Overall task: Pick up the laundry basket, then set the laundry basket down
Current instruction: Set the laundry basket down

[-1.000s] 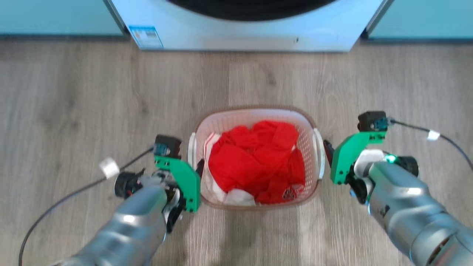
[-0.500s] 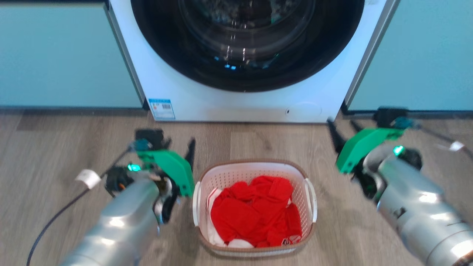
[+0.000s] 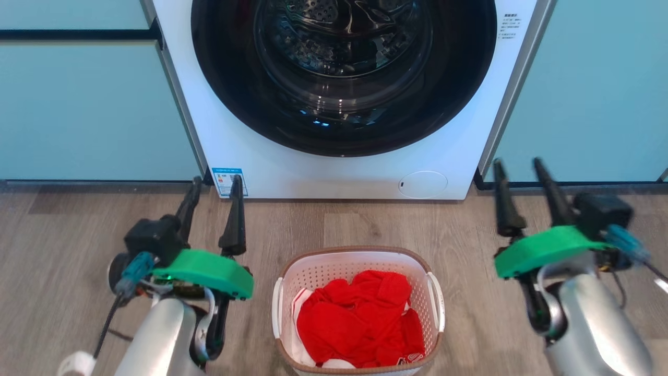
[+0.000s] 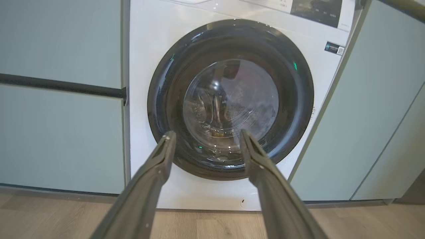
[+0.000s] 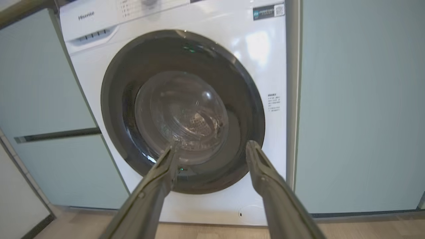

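The laundry basket [image 3: 356,251] stands on the wooden floor [image 3: 78,250] in front of the washing machine [image 3: 313,177], low in the middle of the head view, with red clothes [image 3: 360,318] heaped inside. Nothing touches it. The left tool [image 3: 216,180] is up and to the left of the basket, the right tool [image 3: 517,164] up and well off to its right. Both have their two dark fingers spread wide with nothing between them. Each wrist view looks along those spread fingers, left tool [image 4: 206,132] and right tool [image 5: 213,144] alike, straight at the round door of the machine rather than down at the basket.

With the basket on the floor and both tools empty and clear of it, this is either the moment before the lift or the one after the set-down; the scene alone does not settle which. If the lift remains, both arms need to drop and turn inward so that each tool meets the white handle on its own side, left [image 3: 277,308] and right [image 3: 436,303]. They should close together and rise evenly, or the basket will likely tip and spill.
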`<state>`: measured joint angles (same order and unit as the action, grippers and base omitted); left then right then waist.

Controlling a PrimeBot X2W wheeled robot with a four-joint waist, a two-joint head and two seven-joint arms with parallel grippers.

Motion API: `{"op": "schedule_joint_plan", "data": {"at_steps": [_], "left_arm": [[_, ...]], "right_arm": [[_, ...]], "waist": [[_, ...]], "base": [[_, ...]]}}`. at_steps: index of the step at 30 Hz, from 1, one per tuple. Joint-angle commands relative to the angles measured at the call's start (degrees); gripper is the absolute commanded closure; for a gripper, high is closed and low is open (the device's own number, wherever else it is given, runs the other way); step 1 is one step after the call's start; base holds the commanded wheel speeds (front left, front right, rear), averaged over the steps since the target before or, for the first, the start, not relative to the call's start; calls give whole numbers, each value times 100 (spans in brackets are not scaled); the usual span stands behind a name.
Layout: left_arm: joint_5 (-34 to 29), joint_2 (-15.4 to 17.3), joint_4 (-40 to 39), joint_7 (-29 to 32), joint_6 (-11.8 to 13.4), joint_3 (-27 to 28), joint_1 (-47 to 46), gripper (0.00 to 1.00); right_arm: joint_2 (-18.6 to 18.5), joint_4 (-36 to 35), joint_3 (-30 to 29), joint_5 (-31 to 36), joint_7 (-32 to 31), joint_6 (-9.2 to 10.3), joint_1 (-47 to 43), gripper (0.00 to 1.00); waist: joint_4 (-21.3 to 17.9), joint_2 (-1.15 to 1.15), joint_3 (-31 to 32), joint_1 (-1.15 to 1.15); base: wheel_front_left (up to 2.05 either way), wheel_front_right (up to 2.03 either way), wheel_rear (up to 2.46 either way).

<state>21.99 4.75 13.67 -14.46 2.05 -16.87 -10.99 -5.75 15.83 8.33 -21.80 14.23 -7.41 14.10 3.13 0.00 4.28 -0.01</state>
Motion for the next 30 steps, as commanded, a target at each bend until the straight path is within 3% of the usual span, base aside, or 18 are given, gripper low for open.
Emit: {"op": "schedule_joint_plan", "data": {"at_steps": [1,9,17,30], "left_arm": [[-126,1,-282,-53,-54,292,-202,0],[-586,-180,-789,-53,-482,718,641,0],[-1019,-186,-739,-53,-70,513,952,0],[-986,-187,-712,-53,-76,545,924,0]], "right_arm": [[33,-324,3,81,76,-8,127,0],[232,-1171,-295,523,76,-8,-801,0],[278,-948,-247,785,76,-8,-1271,0],[286,-955,-155,741,76,-8,-1199,0]], "waist": [[7,0,-2,1],[7,0,-41,1],[-8,0,-89,1],[-43,0,-117,1]], "base": [[0,0,0],[0,0,0],[0,0,0],[0,0,0]]}}
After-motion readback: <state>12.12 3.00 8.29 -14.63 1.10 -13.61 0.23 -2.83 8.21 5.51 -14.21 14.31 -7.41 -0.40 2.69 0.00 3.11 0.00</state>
